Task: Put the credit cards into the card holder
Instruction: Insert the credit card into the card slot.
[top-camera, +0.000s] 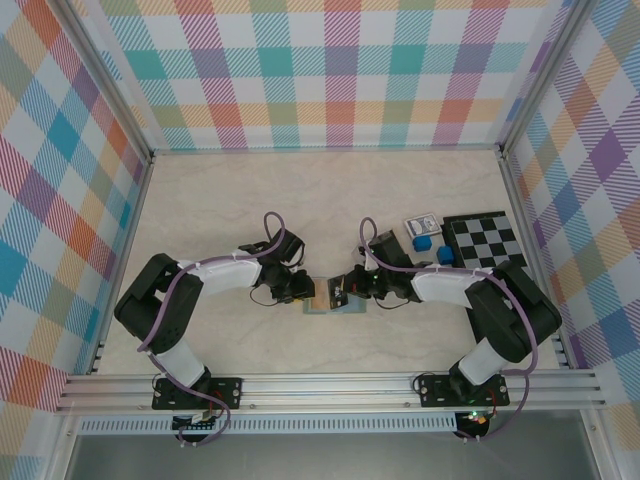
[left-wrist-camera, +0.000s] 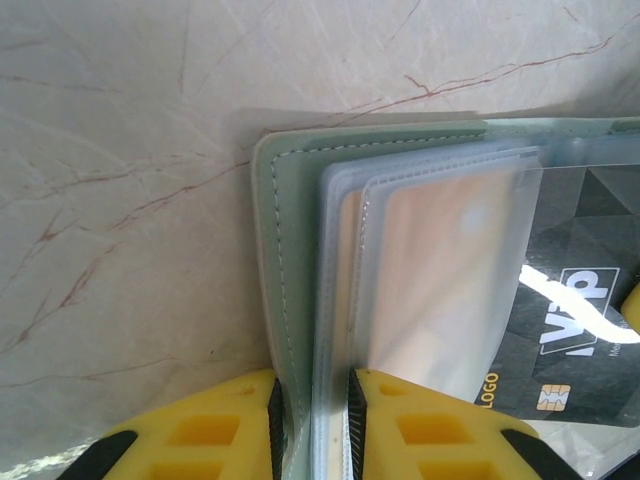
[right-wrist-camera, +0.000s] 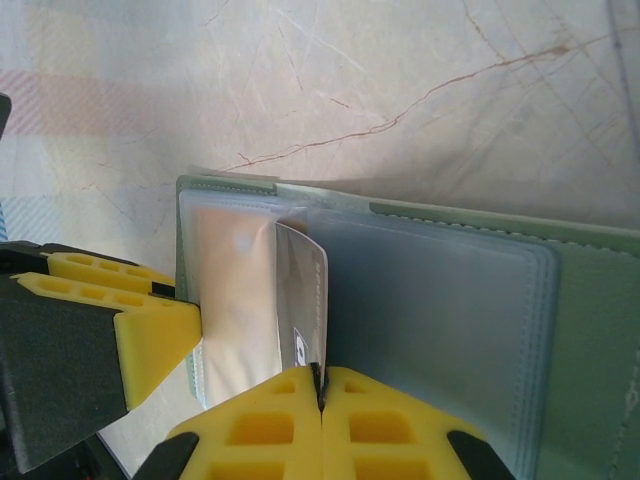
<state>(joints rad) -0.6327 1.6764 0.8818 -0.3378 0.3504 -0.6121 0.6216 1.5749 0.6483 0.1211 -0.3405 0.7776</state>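
- Holding the sage-green folding card holder (left-wrist-camera: 295, 250) open near the middle of the pale marbled worktop (left-wrist-camera: 120, 150), the left pincer (left-wrist-camera: 312, 430) is clamped on its cover edge and the nearest clear plastic sleeves (left-wrist-camera: 335, 300). The likely purpose is to stop the holder sliding while a card is pushed in.
- The right pincer (right-wrist-camera: 320, 390) is closed on a thin dark plastic credit card (right-wrist-camera: 303, 300), held on edge and angled toward a sleeve mouth, apparently for insertion.
- An orange-yellow card (left-wrist-camera: 440, 270) sits inside one sleeve.
- Hard to make out: from overhead both pincers cover parts of the holder. Whether the dark card's leading edge has entered a pocket cannot be told, but its large lettering is readable.
- A black-and-white checkerboard (top-camera: 482, 240) lies well apart, at the far right.
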